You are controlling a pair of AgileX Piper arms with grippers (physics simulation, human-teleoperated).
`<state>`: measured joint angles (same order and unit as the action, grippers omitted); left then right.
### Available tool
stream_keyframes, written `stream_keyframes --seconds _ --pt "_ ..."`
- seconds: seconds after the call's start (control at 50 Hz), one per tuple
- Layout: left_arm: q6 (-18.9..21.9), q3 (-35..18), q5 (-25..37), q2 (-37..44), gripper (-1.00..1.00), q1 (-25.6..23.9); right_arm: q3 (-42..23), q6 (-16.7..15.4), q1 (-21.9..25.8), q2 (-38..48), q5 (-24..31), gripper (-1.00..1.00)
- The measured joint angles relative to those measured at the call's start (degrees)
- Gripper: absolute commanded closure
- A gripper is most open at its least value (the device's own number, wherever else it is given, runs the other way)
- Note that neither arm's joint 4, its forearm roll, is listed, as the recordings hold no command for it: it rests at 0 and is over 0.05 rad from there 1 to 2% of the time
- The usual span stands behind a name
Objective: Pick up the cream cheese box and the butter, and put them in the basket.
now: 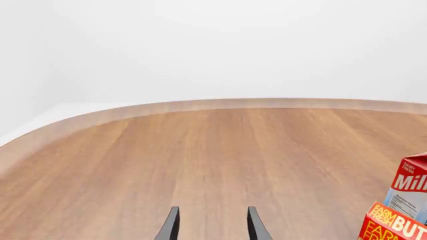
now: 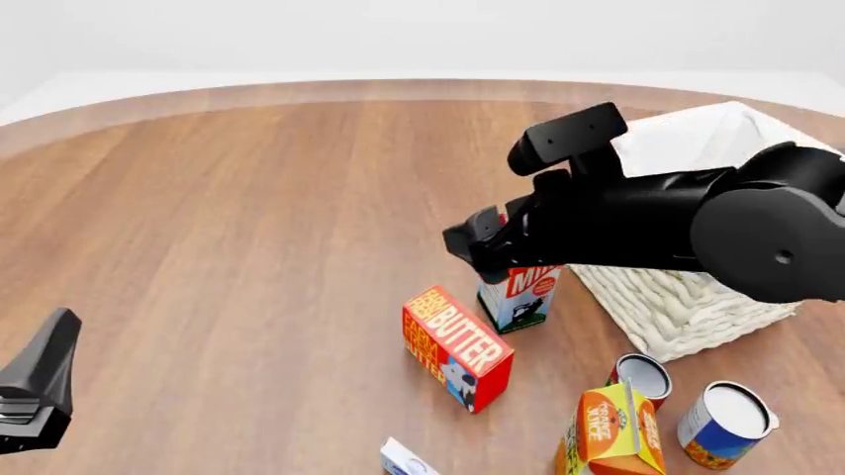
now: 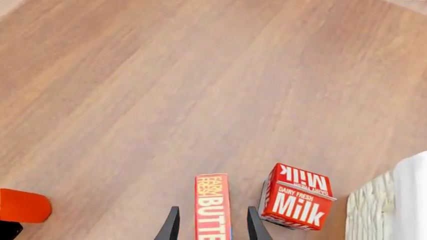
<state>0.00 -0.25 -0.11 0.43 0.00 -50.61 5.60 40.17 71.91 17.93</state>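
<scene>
Above the butter (image 3: 213, 205), right tool (image 3: 212, 226) released, fingers straddling its long axis

Glossy black arms (image 2: 660, 223), slim dark claws (image 3: 212, 223)

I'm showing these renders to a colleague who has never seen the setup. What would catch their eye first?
Probably the big black right arm reaching across the middle of the front view, its claw open above the red-orange butter. Next, the red-and-white milk carton beside the butter, right by the wicker basket at the right. Cans and an orange juice carton crowd the near right corner.
</scene>
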Motion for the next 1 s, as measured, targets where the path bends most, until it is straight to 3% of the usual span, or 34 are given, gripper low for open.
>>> stream_keyframes --seconds 0.56,1.0 --pt "0.0 0.0 0.0 0.0 -1.0 0.0 5.7 1.6 -1.4 1.3 -5.4 -1.0" --pt "0.0 0.0 0.0 0.0 -1.0 0.0 8.3 3.7 0.6 3.6 -10.2 -1.0"
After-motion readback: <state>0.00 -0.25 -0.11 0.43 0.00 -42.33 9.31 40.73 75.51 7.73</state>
